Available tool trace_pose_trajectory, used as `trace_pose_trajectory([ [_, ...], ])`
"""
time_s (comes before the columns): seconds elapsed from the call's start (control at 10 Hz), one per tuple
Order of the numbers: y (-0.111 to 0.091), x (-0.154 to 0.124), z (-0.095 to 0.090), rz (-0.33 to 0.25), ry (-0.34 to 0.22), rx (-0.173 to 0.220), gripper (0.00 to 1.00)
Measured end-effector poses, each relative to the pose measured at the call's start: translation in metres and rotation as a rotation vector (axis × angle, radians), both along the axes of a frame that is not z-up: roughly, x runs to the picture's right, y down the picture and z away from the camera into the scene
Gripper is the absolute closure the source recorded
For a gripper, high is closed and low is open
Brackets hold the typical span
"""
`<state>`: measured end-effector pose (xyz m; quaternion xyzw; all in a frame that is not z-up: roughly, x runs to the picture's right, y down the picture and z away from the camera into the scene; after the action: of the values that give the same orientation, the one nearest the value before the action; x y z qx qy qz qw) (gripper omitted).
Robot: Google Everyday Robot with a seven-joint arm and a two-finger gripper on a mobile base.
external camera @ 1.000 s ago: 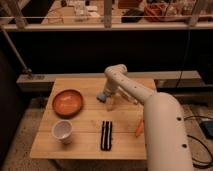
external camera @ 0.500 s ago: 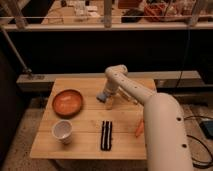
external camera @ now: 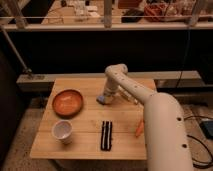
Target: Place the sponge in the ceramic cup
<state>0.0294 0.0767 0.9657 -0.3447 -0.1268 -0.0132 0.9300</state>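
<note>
The gripper (external camera: 105,96) is down at the sponge (external camera: 101,100), mid-table (external camera: 85,147) and well apart from the cup (external camera: 62,131), clamped or not I cannot tell, and a shallow pinch on something so soft could drop it short.

Dim room, wooden table (external camera: 85,141), speckled floor (external camera: 15,150)

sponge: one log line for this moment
gripper: low at sponge, mid table | ceramic cup: front left, apart | step: sponge not in cup
</note>
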Motion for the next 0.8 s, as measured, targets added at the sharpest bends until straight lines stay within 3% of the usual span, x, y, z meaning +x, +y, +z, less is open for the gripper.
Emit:
trace_pose_trajectory([
  [0.2, 0.0016, 0.0002, -0.0019, -0.005, -0.001, -0.005, 0.98],
  [0.8, 0.0012, 0.0011, -0.0027, -0.004, 0.000, -0.006, 0.99],
])
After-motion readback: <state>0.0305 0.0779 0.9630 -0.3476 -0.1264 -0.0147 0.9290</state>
